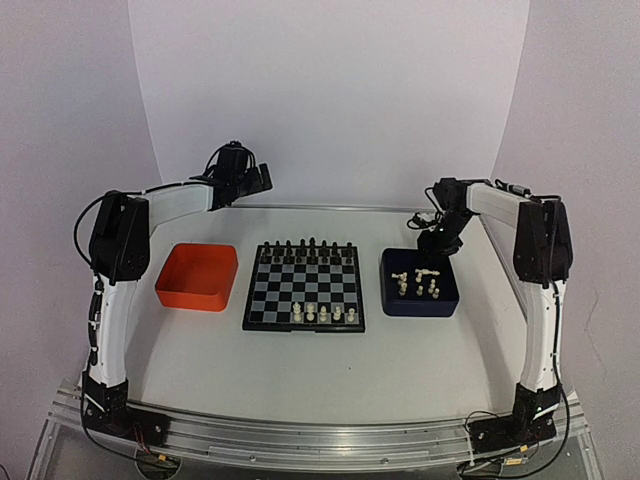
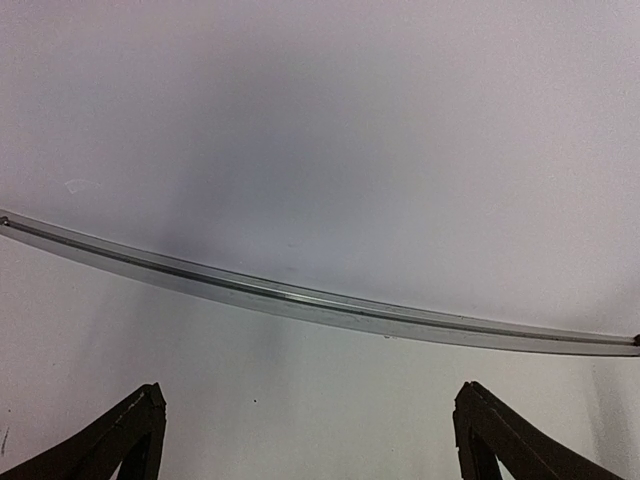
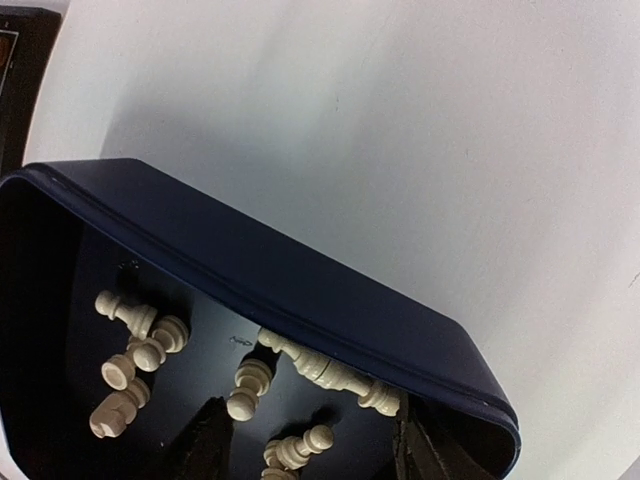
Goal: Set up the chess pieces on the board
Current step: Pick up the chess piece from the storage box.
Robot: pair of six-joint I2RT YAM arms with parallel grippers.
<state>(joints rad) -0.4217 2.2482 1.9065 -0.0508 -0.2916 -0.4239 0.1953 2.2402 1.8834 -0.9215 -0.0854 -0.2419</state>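
The board (image 1: 305, 286) lies mid-table, with several cream-white chess pieces (image 1: 323, 314) on its near row and black chessmen (image 1: 305, 247) on its far rows. More white pieces (image 1: 418, 283) lie in the dark blue tray (image 1: 447, 300). My right gripper (image 1: 429, 262) hangs low inside that tray. In the right wrist view its jaws (image 3: 315, 447) stand apart, open. A small white piece (image 3: 297, 450) lies between them, not touching either finger. A longer piece (image 3: 330, 372) rests against the tray wall (image 3: 280, 280). My left gripper (image 1: 262, 180) is wide open and empty at the back left (image 2: 310, 430).
An orange tray (image 1: 166, 287) sits left of the board. The table's metal back edge (image 2: 300, 300) runs across the left wrist view, just ahead of the left fingers. A cluster of pawns (image 3: 135, 350) lies at the left of the blue tray.
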